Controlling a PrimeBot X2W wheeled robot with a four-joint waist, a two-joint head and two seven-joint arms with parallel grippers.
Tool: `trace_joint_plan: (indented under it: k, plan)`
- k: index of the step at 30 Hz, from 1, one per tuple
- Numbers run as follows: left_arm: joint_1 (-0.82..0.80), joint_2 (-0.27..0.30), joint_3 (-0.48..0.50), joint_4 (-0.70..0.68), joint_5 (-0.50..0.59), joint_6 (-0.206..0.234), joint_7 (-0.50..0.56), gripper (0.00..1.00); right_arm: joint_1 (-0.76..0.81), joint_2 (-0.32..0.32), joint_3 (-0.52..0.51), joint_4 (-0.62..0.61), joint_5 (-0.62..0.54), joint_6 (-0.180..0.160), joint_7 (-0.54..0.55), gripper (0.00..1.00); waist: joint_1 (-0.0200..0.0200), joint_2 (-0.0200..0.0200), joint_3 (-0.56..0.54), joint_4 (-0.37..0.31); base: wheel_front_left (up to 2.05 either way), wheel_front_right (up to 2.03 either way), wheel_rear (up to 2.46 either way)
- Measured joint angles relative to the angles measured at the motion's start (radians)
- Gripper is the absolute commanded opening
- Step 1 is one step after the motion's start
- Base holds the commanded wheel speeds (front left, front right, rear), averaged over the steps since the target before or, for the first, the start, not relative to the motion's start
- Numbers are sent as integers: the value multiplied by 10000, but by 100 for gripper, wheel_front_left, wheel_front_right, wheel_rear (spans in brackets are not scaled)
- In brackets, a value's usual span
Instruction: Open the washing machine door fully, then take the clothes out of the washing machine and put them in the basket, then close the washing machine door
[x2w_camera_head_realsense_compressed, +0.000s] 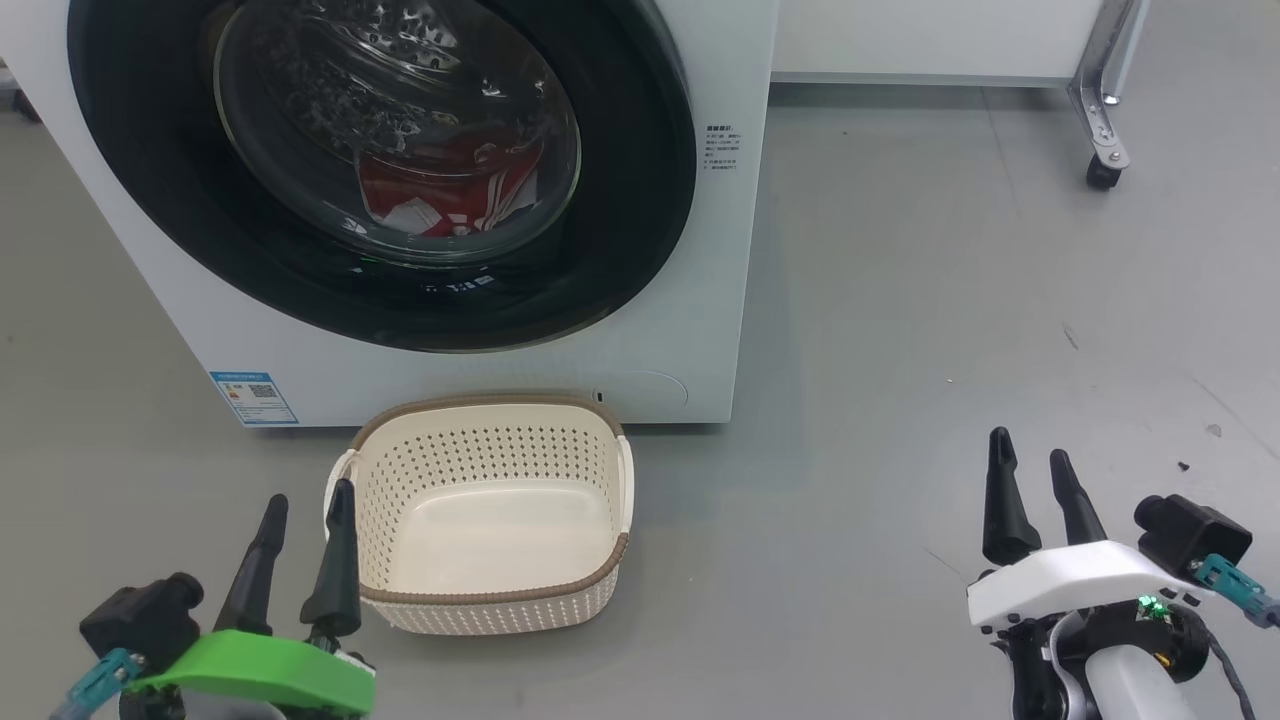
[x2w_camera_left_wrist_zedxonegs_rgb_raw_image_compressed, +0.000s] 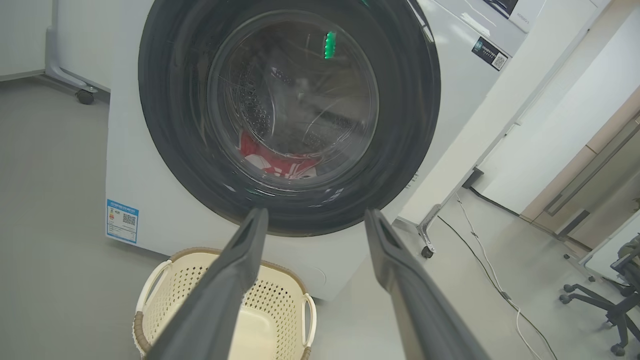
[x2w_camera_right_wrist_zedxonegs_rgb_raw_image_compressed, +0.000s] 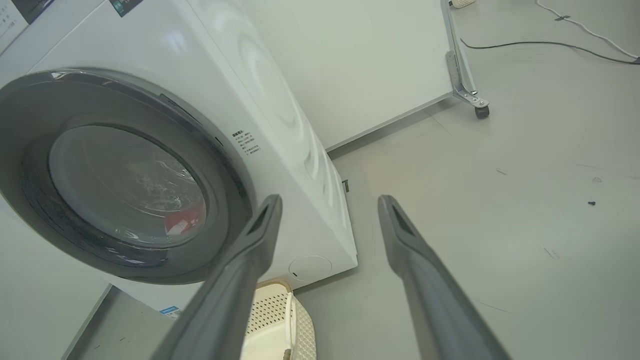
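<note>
L gripper (x2w_camera_head_realsense_compressed: 308, 495) low at near-left, jaws spread, holding nothing, parked just beside the basket (x2w_camera_head_realsense_compressed: 490, 402) at its left handle; R gripper (x2w_camera_head_realsense_compressed: 1028, 445) near-right over bare floor (x2w_camera_head_realsense_compressed: 880, 400), also spread & empty, well apart from everything. basket is empty, upright on the floor, back rim right at the foot of the washing machine (x2w_camera_head_realsense_compressed: 735, 330), directly under the door. washing machine door (x2w_camera_head_realsense_compressed: 640, 200) looks shut flush w/ the front, so step 1 not started imo. clothes (x2w_camera_head_realsense_compressed: 440, 190) red/white, lying low inside behind the door glass. can't make out pull recess or hinge side from here, so locate that first, hook a finger behind the rim edge, pull along the swing arc not straight out, other arm clear of the swing, go to full open; watch door bottom vs basket rim
</note>
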Motion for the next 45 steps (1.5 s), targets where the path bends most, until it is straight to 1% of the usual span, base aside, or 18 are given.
trace_joint_plan:
  k: [2, 5, 7, 11, 13, 18, 22, 35, 45]
  plan:
    - [27, 63, -113, 67, 447, 21, -69, 100, 1, -31, 111, 88, -320, -73, -56, 100, 0, 0, 2, -2, 0, 0, 0]
    - [58, 221, -299, 153, 1091, 165, -142, 100, 3, -36, 282, 219, -721, -167, -142, 100, 0, 0, 2, -8, 0, 0, 0]
    - [64, 221, -360, 244, 1419, 267, -174, 100, 4, -59, 405, 343, -1043, -182, -167, 100, 0, 0, 2, -15, 0, 0, 0]
    - [77, 221, -491, 322, 2136, 460, -272, 100, 5, -71, 608, 527, -1530, -353, -278, 100, 0, 0, -1, -34, 0, 0, 0]
    - [112, 217, -558, 364, 2399, 545, -366, 100, 5, -73, 686, 602, -1791, -359, -347, 100, 0, 0, -5, -43, 0, 0, 0]
    - [212, 203, -656, 606, 3057, 844, -487, 100, 3, -73, 915, 765, -2414, -522, -506, 100, 0, 0, -16, -56, 0, 0, 0]
    - [223, 186, -780, 700, 3553, 957, -617, 100, 1, -79, 1016, 880, -2861, -619, -610, 100, 0, 0, -21, -51, 0, 0, 0]
    - [265, -67, -959, 1076, 4483, 1237, -965, 100, -78, -115, 1492, 1267, -4092, -867, -989, 100, 0, 0, -34, 13, 0, 0, 0]
    - [257, -100, -918, 1078, 4506, 1241, -965, 100, -218, -123, 1459, 1333, -4054, -872, -989, 100, 0, 0, -17, 8, 0, 0, 0]
